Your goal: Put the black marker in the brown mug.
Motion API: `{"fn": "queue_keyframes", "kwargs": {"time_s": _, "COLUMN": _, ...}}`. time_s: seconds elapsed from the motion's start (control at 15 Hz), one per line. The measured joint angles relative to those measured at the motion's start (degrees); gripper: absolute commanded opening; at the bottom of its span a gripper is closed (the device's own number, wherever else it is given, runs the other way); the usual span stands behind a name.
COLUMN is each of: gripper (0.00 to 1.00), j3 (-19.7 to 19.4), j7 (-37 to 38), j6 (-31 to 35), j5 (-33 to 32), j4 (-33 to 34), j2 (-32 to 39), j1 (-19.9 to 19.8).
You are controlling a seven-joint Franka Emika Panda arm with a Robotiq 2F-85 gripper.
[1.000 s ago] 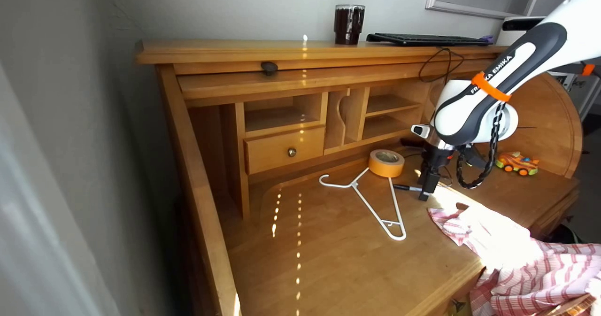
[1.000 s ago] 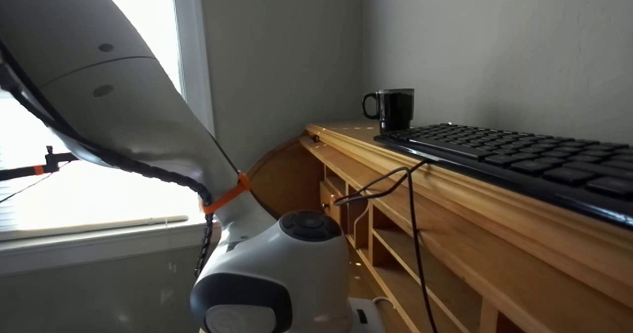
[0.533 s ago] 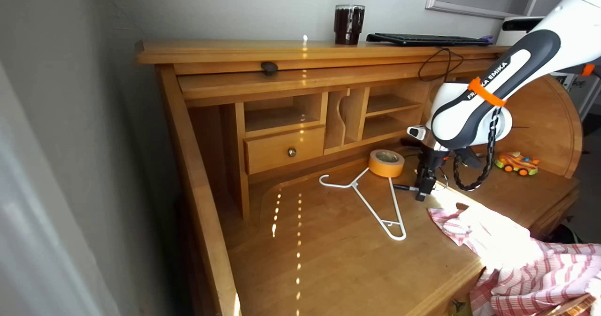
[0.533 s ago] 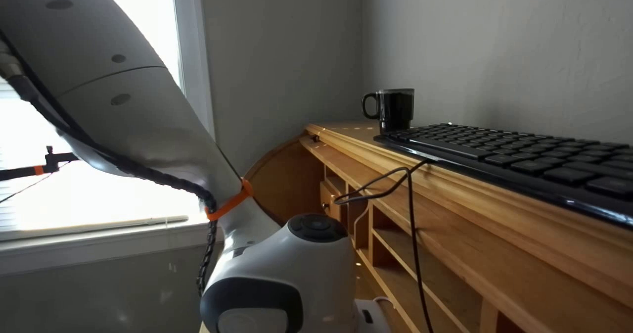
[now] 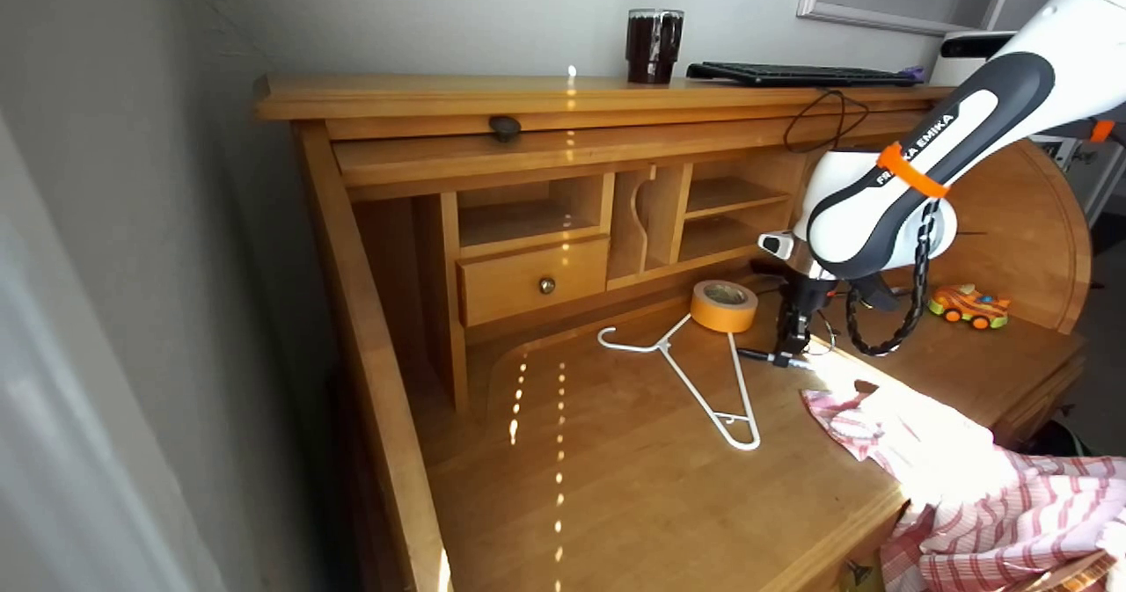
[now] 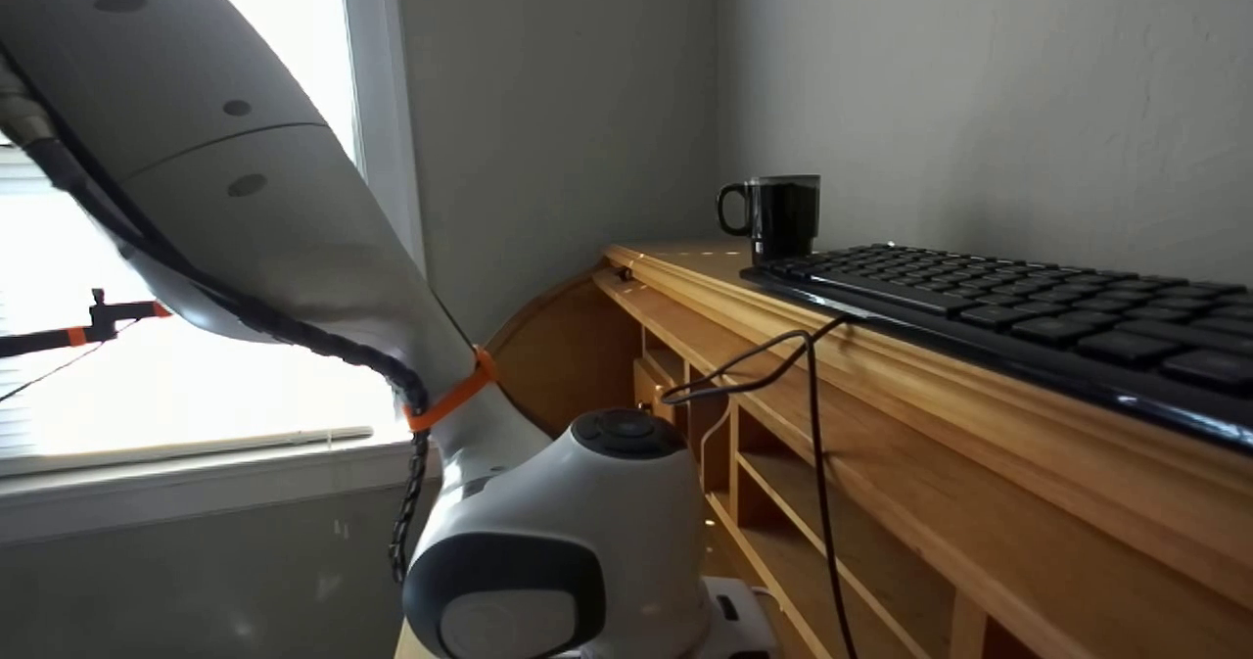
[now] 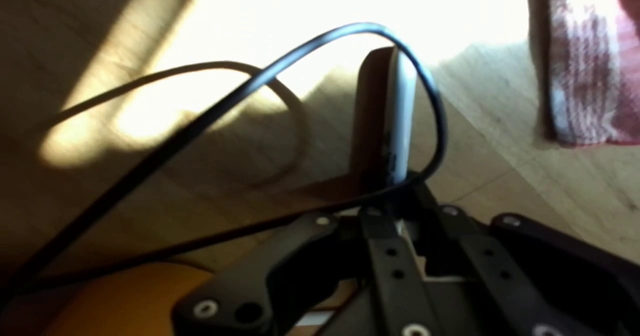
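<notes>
The black marker [image 5: 754, 354] lies low at the desk surface, its black end sticking out on one side of my gripper [image 5: 781, 360] and a pale barrel on the other. In the wrist view that white barrel [image 7: 401, 119] runs up from between the fingertips of my gripper [image 7: 397, 192], which is shut on it. Whether the marker still touches the wood I cannot tell. Upright on the desk's top ledge stands the brown mug [image 5: 654, 45], well above and away from the gripper; its handle shows on the mug [image 6: 786, 216] in an exterior view.
An orange tape roll [image 5: 723, 316] and a white hanger [image 5: 664, 346] lie beside the marker. A dark cable [image 7: 200, 122] loops across the wrist view, in front of the barrel. A keyboard [image 6: 1018, 311] sits near the mug. A striped cloth [image 5: 968, 495] and toy car [image 5: 968, 307] are also there.
The jaws have come together on the marker. My gripper has shifted slightly toward the tape roll, and the marker's pale end now shows beyond the fingers. Mug, tape and hanger are unmoved.
</notes>
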Motion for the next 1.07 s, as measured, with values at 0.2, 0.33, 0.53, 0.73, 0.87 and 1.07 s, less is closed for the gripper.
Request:
{"fn": "queue_keyframes", "kwargs": {"time_s": 0.2, "gripper": 0.04, "j3": -0.80, "j7": 1.72, "j6": 0.00, "j5": -1.28, "j4": -0.04, "j2": -0.02, "j1": 0.57}}
{"fn": "queue_keyframes", "kwargs": {"time_s": 0.33, "gripper": 0.04, "j3": -1.04, "j7": 2.18, "j6": -0.18, "j5": -2.10, "j4": -0.86, "j2": -0.69, "j1": 0.82}}
{"fn": "queue_keyframes", "kwargs": {"time_s": 0.53, "gripper": 0.04, "j3": -0.13, "j7": 1.45, "j6": -1.42, "j5": -2.68, "j4": -4.74, "j2": -3.86, "j1": 0.80}}
{"fn": "queue_keyframes", "kwargs": {"time_s": 0.73, "gripper": 0.04, "j3": 1.85, "j7": 1.25, "j6": -0.76, "j5": -2.41, "j4": -11.12, "j2": -8.50, "j1": 0.87}}
{"fn": "queue_keyframes", "kwargs": {"time_s": 0.87, "gripper": 0.04, "j3": 3.45, "j7": 1.31, "j6": 0.82, "j5": -1.00, "j4": -15.57, "j2": -11.91, "j1": 0.88}}
{"fn": "queue_keyframes", "kwargs": {"time_s": 1.07, "gripper": 0.04, "j3": 6.84, "j7": 1.11, "j6": 1.68, "j5": 5.02, "j4": -21.38, "j2": -17.70, "j1": 0.80}}
